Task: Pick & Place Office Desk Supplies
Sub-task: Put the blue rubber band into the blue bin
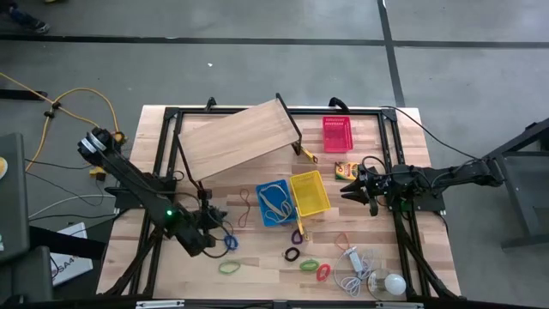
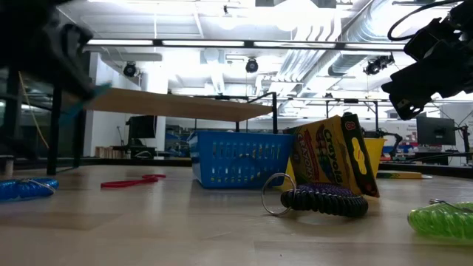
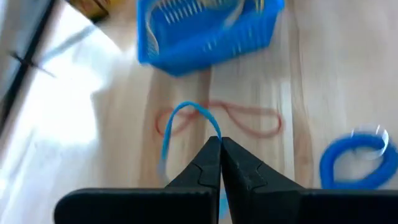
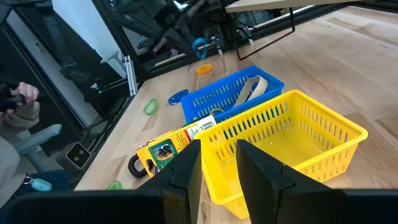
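Note:
My left gripper (image 3: 219,142) hangs above the table's near left part (image 1: 219,225), shut on a thin blue rubber band (image 3: 186,112). A red band (image 3: 249,118) lies flat on the table beyond it, and a thick blue coil loop (image 3: 354,162) lies to one side. Farther on stand the blue basket (image 1: 274,203), with bands in it, and the yellow basket (image 1: 310,192). The red basket (image 1: 336,134) is at the far side. The crayon box (image 4: 174,146) lies beside the yellow basket. My right gripper (image 4: 217,168) waits open at the yellow basket's right (image 1: 347,190). My left gripper pinches the thin blue band (image 3: 214,134) between its two fingertips, slanting down from the table's near left. The band stands out in a slack loop ahead of the fingers. In the right wrist view the loop (image 4: 200,46) hangs clear of the table.
A wooden board (image 1: 236,137) on black legs slants over the far left. Black, green, red and purple loops (image 1: 292,254) lie along the near edge, and a white bulb (image 1: 393,283) with its cord lies at the near right. A person sits beyond the table (image 4: 15,106).

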### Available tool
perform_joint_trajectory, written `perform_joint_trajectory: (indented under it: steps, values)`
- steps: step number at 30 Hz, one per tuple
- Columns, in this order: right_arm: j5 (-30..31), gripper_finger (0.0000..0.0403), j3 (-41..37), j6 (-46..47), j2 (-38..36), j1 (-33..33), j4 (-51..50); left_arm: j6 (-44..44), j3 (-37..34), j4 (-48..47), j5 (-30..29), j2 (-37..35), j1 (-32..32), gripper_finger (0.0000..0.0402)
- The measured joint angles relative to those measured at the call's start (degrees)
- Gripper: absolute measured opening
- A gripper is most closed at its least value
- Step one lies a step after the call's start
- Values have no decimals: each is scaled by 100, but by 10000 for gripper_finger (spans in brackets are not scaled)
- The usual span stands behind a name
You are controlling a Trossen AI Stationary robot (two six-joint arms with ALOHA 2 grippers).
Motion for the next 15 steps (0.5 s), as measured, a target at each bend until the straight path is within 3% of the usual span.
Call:
perform_joint_trajectory:
  steps: [10, 15]
  values:
    - [-9, 89, 0, 0, -1, 0, 0, 562, 4, 578, -285, -234, 163, 1]
    - [-9, 89, 0, -1, -1, -1, -1, 878, 4, 1068, 141, -210, 642, 1]
